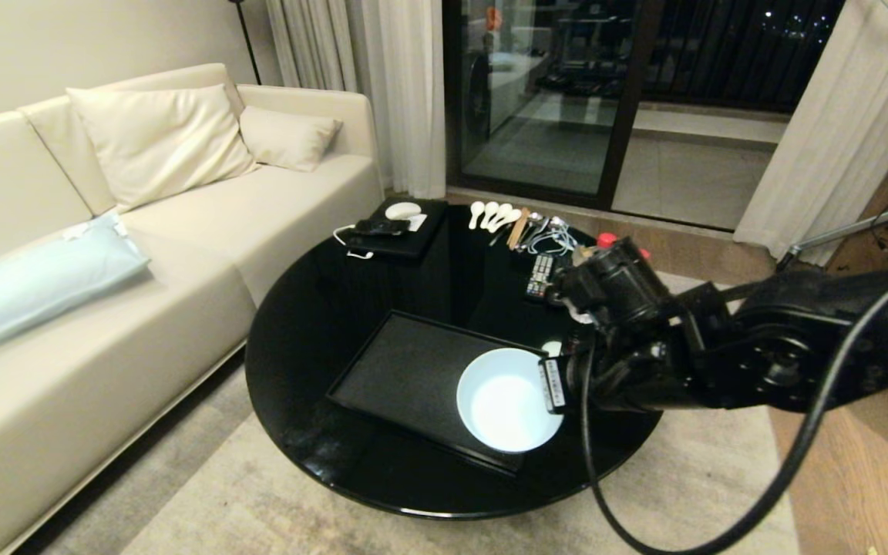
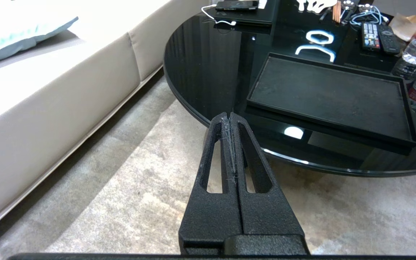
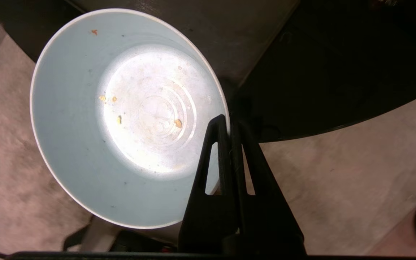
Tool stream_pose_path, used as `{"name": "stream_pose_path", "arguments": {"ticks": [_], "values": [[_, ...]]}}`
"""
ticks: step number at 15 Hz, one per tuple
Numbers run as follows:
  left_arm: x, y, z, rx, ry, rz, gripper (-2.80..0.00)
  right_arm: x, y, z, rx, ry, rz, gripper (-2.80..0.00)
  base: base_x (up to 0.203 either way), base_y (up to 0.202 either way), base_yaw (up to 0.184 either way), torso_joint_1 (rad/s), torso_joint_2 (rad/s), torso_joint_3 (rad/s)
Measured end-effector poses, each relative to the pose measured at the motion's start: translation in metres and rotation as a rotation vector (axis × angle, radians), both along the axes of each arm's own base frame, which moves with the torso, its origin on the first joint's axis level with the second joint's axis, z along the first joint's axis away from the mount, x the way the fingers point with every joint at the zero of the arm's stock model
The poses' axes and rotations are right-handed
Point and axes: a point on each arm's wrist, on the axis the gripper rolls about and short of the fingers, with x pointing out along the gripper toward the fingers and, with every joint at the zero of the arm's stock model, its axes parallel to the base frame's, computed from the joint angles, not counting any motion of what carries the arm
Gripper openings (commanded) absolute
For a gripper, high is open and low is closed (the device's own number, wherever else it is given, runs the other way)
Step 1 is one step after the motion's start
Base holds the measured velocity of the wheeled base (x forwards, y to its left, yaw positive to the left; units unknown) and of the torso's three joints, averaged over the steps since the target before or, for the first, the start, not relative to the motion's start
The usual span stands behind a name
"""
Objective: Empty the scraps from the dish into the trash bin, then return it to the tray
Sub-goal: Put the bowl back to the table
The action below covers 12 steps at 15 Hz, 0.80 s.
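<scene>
So the round black table (image 1: 321, 324) sits by the sofa (image 1: 143, 254), and the tray (image 1: 405, 370) lies near its front edge, angled a bit. The dish (image 1: 507, 401) hangs over the tray's near right corner, pinched by the rim in the right gripper (image 3: 226, 124), fingers clamped together on the wall of the dish. It looks pretty much emptied; only a few tiny orange scraps (image 3: 177, 123) cling to the bottom. No trash bin in sight from here.

Step in hand, I'd say, is putting the dish back on the tray. To do it well: keep it level, bring it further in from that corner so the whole base lands inside the raised rim and not on it, lower until it sits flat, then let go and pull back without dragging the rim.

The right arm reaches in from the table's right side, forearm roughly level, wrist bent toward the tray. The left gripper (image 2: 231, 119) is parked off the table's front edge over the rug (image 2: 121, 202), fingers pressed together, holding nothing.
</scene>
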Motion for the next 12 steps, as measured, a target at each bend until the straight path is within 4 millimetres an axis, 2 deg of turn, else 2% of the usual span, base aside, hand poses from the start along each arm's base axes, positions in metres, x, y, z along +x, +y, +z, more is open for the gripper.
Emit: {"name": "stream_pose_path", "arguments": {"ticks": [5, 12], "values": [[0.000, 0.000, 0.000, 0.000, 0.000, 0.000, -2.80, 0.029, 0.049, -0.027, 0.040, 0.086, -0.090, -2.80, 0.000, 0.000, 0.000, 0.000, 0.00, 0.000], [0.000, 0.000, 0.000, 0.000, 0.000, 0.000, -2.80, 0.075, 0.092, -0.063, 0.125, 0.135, -0.204, -2.80, 0.000, 0.000, 0.000, 0.000, 0.00, 0.000]]}}
